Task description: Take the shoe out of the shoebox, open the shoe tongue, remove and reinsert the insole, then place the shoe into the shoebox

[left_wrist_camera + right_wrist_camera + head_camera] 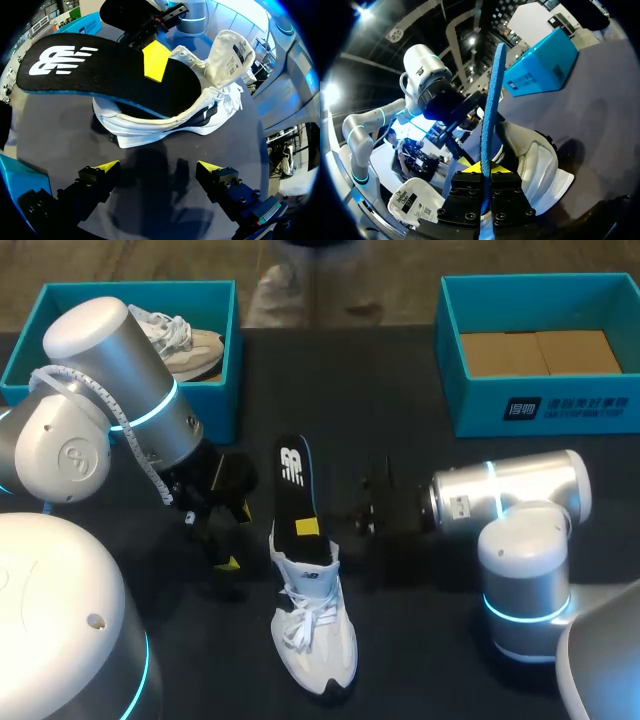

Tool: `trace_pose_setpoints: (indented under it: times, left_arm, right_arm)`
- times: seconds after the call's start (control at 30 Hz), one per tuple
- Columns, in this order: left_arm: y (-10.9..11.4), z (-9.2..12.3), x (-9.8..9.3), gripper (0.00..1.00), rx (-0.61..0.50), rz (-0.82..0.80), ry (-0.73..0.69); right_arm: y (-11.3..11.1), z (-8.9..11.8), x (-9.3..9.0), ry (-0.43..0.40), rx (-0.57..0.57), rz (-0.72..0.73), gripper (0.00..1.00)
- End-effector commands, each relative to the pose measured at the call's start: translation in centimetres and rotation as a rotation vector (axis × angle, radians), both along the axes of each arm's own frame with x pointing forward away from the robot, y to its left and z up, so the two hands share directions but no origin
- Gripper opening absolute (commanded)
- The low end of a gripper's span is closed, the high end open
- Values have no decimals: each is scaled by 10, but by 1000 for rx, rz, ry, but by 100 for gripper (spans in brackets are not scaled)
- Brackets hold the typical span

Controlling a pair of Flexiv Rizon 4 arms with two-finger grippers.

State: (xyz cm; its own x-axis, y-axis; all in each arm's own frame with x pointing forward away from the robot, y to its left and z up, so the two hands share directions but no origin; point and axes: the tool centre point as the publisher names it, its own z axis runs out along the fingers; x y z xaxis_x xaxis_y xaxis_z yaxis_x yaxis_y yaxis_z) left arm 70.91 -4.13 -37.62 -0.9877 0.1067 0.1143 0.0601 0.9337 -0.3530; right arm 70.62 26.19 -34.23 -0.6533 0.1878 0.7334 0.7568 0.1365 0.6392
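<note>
Nearest us on the dark worktop (420, 640) stands the white shoe (312, 640) on its sole, toe towards us and heel away, with its white laces (303, 618) loose over the top. From the left wrist view its tongue (232, 50) is drawn up and forward, leaving the mouth wide.

One end of the black insole (293, 485) sits in that mouth. The rest juts out past the heel, white logo facing up and a blue edge showing along the underside.

Our right tool (307, 528) is clamped on the insole just behind the heel, one yellow tip on top of it; its own wrist view shows the insole edge-on between the two fingers. Our left tool (235, 536) hangs just beside the shoe on our left, fingers spread wide and gripping nothing.

Farthest off are two teal boxes, well apart. The left box (232, 360) holds a second shoe (185, 340), pale and laced. The right box (540, 405) holds only brown cardboard (540, 352) lying flat on its floor.
</note>
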Motion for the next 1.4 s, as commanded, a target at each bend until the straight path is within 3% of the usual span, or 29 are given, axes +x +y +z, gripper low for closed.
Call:
trace_pose_setpoints:
  times: [0.03, 0.6, 0.67, 0.8, 0.87, 1.4]
  left_arm:
    - [0, 0, -1, 100, 1, 1, -2]
    - [0, 0, -1, 100, 1, 1, -2]
    - [0, 0, -1, 100, 1, 1, -2]
    - [0, 0, -1, 100, 1, 1, -2]
    - [0, 0, -1, 100, 1, 1, -2]
    - [0, 0, -1, 100, 1, 1, -2]
  right_arm:
    - [3, -4, -5, 7, -11, 9, 0]
    - [1, -11, -18, 20, -16, 20, 0]
    - [1, -9, -17, 14, -11, 16, 13]
    - [3, -5, -14, 3, -10, 16, 29]
    - [3, -4, -12, 1, -11, 17, 31]
    - [7, 12, 5, -40, 3, -6, 26]
